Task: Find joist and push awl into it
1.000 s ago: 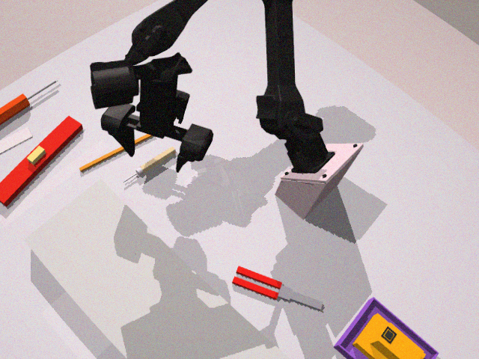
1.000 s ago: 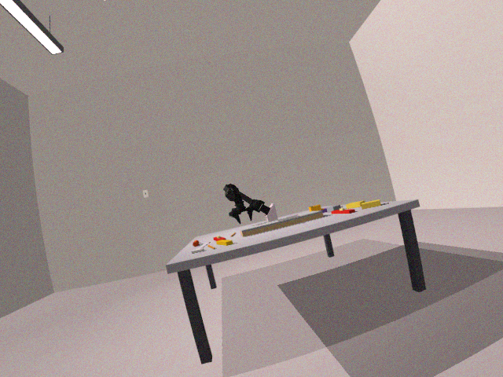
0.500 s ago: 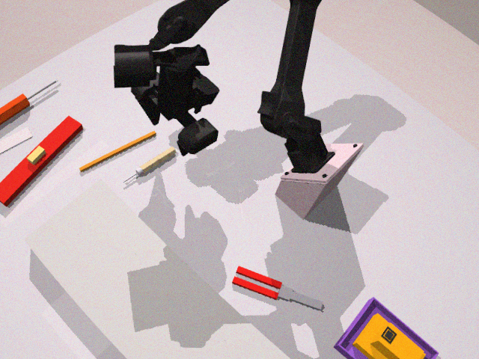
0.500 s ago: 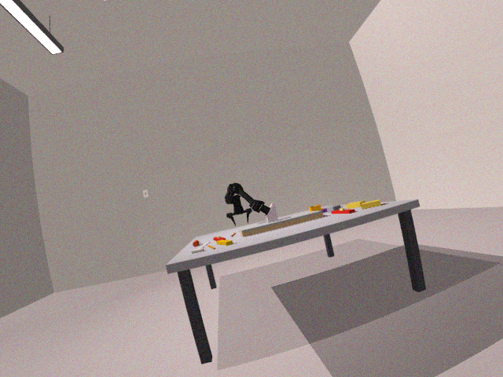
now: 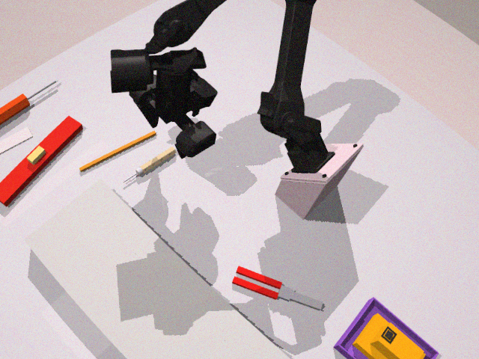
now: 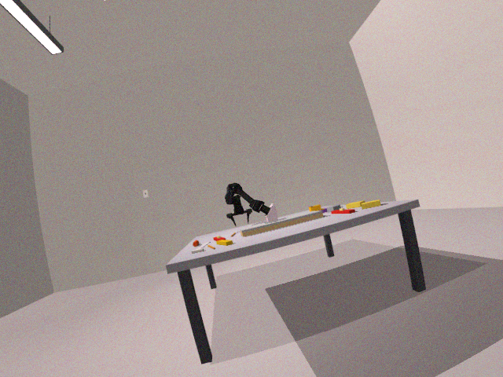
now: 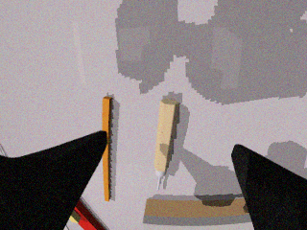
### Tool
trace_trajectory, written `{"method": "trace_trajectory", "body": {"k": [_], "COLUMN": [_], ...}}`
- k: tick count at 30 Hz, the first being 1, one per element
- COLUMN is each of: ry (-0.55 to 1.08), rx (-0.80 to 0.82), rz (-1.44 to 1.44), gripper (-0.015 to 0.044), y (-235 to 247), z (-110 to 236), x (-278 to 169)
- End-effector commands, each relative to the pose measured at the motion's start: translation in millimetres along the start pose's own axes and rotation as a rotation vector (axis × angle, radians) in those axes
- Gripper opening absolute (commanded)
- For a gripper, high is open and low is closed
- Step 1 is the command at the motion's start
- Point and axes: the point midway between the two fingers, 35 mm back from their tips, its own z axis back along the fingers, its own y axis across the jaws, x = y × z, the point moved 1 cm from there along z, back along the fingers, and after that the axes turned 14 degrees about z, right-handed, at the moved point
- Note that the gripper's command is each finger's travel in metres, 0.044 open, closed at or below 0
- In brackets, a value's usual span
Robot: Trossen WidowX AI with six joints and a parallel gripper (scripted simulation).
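Gripper [image 7: 168, 172] is seen spread wide and empty above the awl [image 5: 156, 161], which lies on the table [image 5: 406, 200] beside a pencil [image 5: 117, 151]; stud finder [image 5: 391, 339] is seen in the tray [image 5: 358, 322], well apart from the awl.

We see the awl [image 5: 156, 161] lying flat on the bench [image 5: 386, 232], a pale wooden handle with a thin metal point toward the floor panel [image 5: 88, 235]. That panel is a pale, flat slab lying nearby. The yellow stud finder [image 5: 388, 342] sits inside the purple tray [image 5: 358, 322], well apart from the awl.
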Motion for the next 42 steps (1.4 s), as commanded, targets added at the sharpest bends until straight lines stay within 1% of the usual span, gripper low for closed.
{"method": "trace_trajectory", "body": {"k": [1,29,36,42], "ry": [0.001,0.001,0.001,0.001], "rx": [0.007,0.010,0.012,0.012], "rz": [-0.011,-0.011,-0.011,-0.011], "gripper": [0.0440,0.0440,0.0440,0.0282], "y": [3,3,3,3], "z": [-1,-46,-48,-48], "x": [-2,1,2,2]}}
